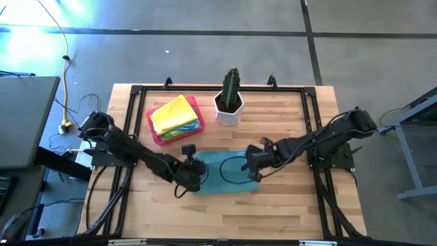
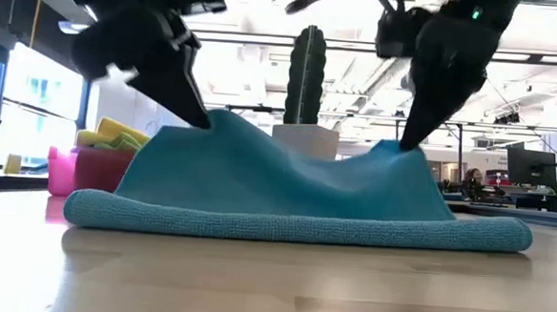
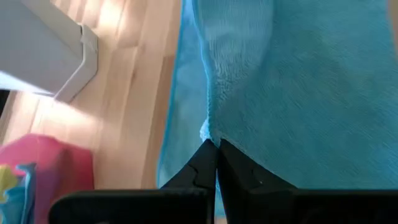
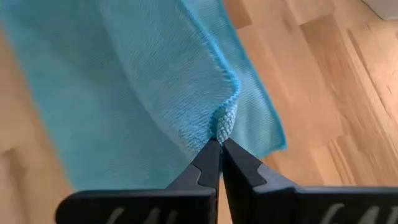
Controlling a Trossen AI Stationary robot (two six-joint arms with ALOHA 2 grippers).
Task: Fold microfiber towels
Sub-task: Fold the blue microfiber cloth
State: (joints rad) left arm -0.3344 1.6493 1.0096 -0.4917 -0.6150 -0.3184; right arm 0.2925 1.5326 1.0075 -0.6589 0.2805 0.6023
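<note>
A light blue microfiber towel lies near the table's front middle, its near fold on the wood and its upper layer raised at two corners. My left gripper is shut on its left raised corner and my right gripper on its right raised corner. More towels, yellow, green and blue, lie piled in the pink tray at the far left. My left gripper pinches the towel's raised left corner between its two fingertips, coming slanting down from the left. The corner is lifted off the lower layer; the cloth sags toward the middle. My right gripper pinches the towel's raised right corner between its two fingertips, slanting down from the right. The corner is lifted clear of the lower layer, and the cloth slopes down from it.
A potted cactus in a white pot stands at the far middle, behind the towel. The pink tray stands left of it. Bare wood lies at the near edge and to the right.
</note>
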